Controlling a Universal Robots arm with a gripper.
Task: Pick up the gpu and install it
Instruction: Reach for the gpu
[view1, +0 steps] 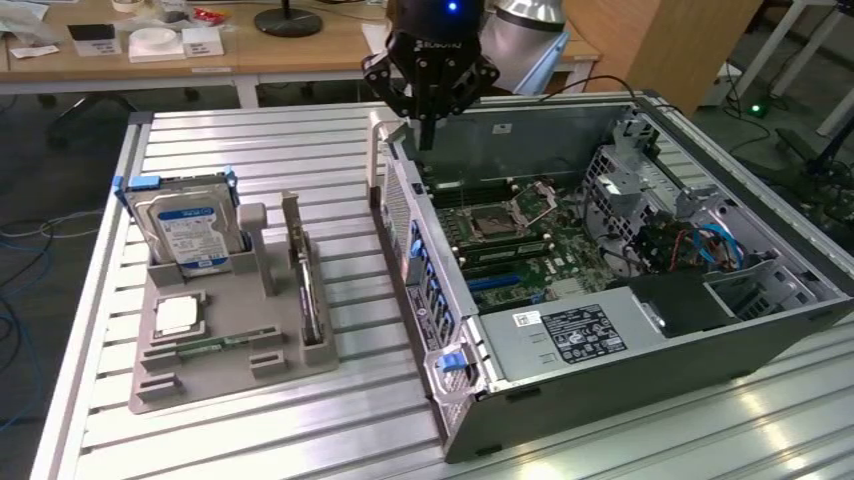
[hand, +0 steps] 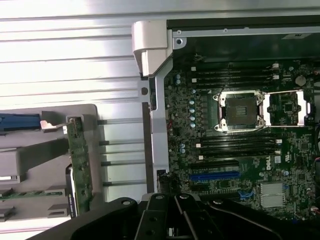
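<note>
free: above gpu (view1: 308, 292) | blocked: holder posts (view1: 291, 230), case wall (view1: 400, 215)

A robotics lab: slotted aluminium bench (view1: 267, 150), opened computer tower (view1: 641, 385), cluttered wooden desks (view1: 307, 50) behind.

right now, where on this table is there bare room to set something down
Bare ribbed aluminium table lies beyond the grey holder tray, toward the far edge, and in the strip between that tray and the open dark computer case. Crowded: the tray, with the blue-labelled silver hard drive and green gpu card, and the case's inside.
</note>
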